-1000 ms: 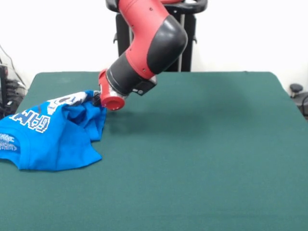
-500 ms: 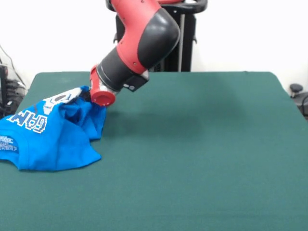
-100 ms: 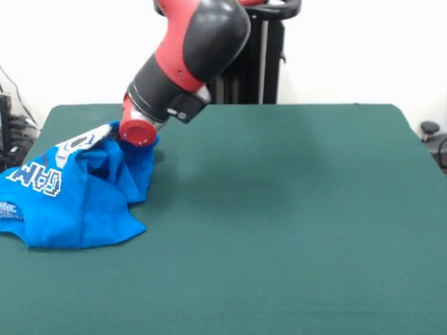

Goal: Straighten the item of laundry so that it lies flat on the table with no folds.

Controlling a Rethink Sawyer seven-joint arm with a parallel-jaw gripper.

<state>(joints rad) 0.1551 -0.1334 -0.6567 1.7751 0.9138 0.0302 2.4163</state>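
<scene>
One crumpled item of laundry (image 3: 73, 192) bunched at the table (image 3: 293, 209) edge, far from flat. Gripper (image 3: 126, 137) at the raised upper fold, hidden behind the wrist; jaws impossible to judge. Mid-pull, by the look. Next: drawing that fold outward to spread it.

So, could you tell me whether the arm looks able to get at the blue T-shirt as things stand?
Probably yes: the arm's red end is already at the raised top of the T-shirt, with nothing between them. Its fingers are hidden.

Bulky red arm (image 3: 183, 42) with black joint sections, red end cap.
</scene>
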